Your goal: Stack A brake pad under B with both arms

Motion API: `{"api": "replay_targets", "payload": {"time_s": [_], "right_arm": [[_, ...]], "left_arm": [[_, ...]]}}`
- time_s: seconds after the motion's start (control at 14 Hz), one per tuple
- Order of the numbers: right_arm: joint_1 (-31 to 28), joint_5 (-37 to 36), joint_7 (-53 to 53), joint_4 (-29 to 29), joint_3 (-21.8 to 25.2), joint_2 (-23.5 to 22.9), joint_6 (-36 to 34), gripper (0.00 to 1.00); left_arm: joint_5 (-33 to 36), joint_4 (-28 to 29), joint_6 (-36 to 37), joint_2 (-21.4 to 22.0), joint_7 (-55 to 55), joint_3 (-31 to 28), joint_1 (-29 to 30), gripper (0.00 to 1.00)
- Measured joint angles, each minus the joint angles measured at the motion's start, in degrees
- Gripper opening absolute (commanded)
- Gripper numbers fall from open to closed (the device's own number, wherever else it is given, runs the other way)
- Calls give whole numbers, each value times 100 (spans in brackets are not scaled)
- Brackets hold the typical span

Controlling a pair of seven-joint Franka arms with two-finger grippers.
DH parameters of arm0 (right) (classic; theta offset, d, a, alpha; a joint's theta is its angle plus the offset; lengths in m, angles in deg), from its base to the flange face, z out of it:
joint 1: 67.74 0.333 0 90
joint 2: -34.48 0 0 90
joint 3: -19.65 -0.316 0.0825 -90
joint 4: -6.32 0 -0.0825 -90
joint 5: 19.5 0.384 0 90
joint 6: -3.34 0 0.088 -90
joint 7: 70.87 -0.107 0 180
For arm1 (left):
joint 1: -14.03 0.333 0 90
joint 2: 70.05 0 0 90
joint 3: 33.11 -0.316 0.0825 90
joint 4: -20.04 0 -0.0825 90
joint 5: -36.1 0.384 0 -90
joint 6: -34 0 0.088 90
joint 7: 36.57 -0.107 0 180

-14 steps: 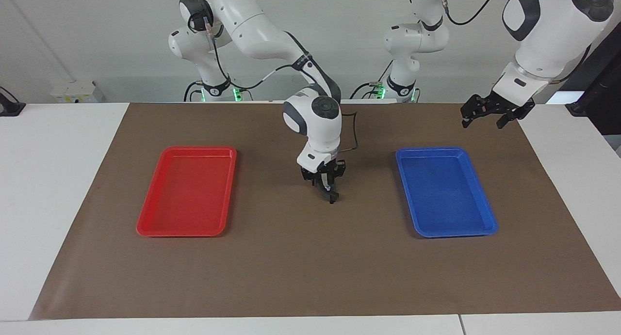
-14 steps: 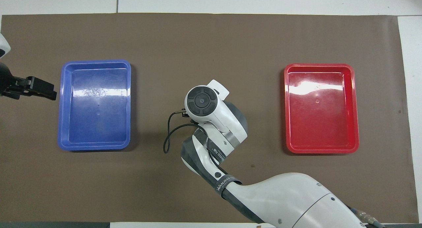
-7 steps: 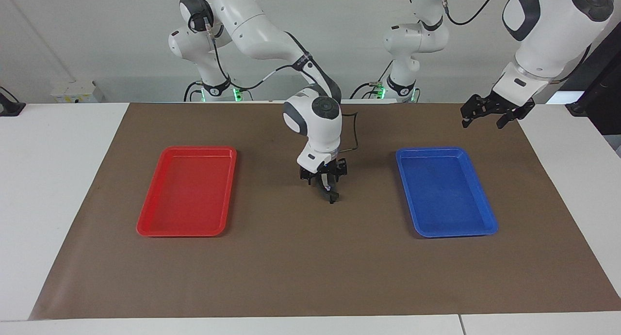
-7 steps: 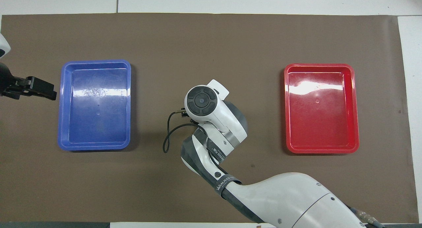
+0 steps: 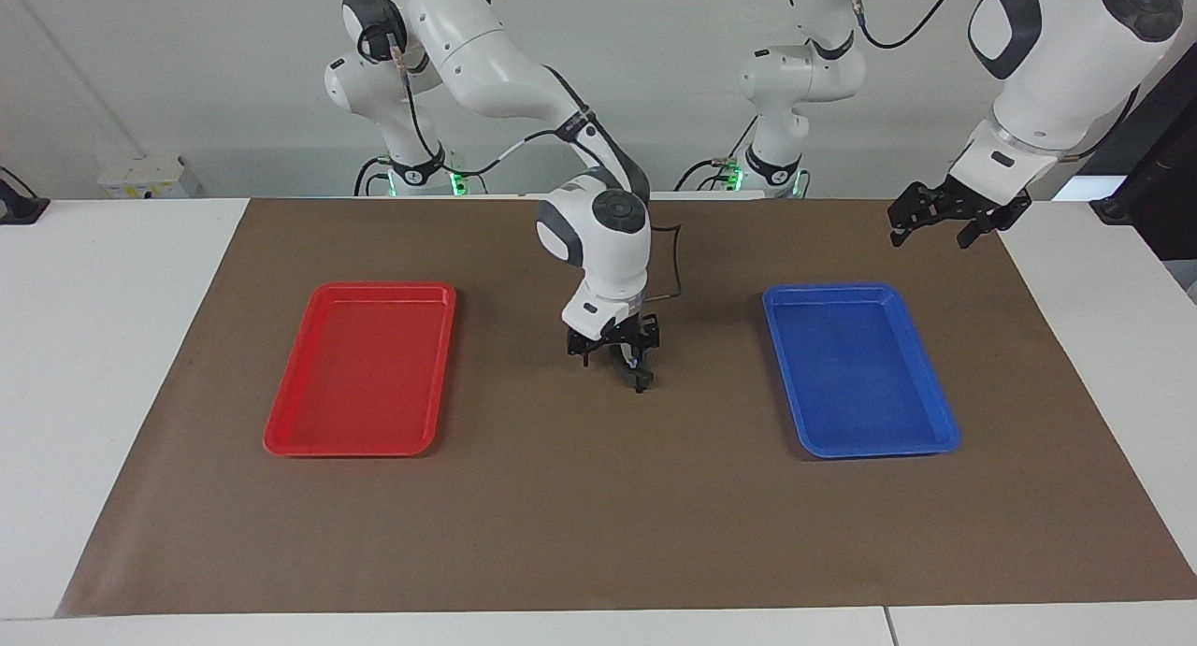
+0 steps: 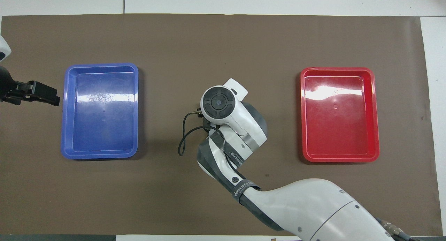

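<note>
Brown paper mat covers the desk. Facing view: white-armed black right gripper sits low at desk centre, between the red plastic tray and blue plastic tray. It has shifted toward the right arm's end and lifted slightly; the small dark grey brake piece stayed flat on the mat. Probably released, so placement looks done. The piece is just beside the gripper tips, toward the left arm's end. Right grip state: open. Pad or crescent shoe: cannot tell.
Black left gripper waits, spread and empty, over the mat's corner near the left arm's base.

Overhead view: right arm hides the piece. Left gripper hangs beside the blue tray.
</note>
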Motion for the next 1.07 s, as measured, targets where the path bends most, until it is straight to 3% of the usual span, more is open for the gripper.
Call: {"api": "replay_targets", "payload": {"time_s": [0.5, 1.07], "right_arm": [[-39, -23, -271, 154, 19, 120, -112, 99], [-1392, -85, 5, 284, 32, 1810, -1514, 99]], "left_arm": [[0, 0, 0, 0, 0, 0, 0, 100], [0, 0, 0, 0, 1, 0, 0, 100]]}}
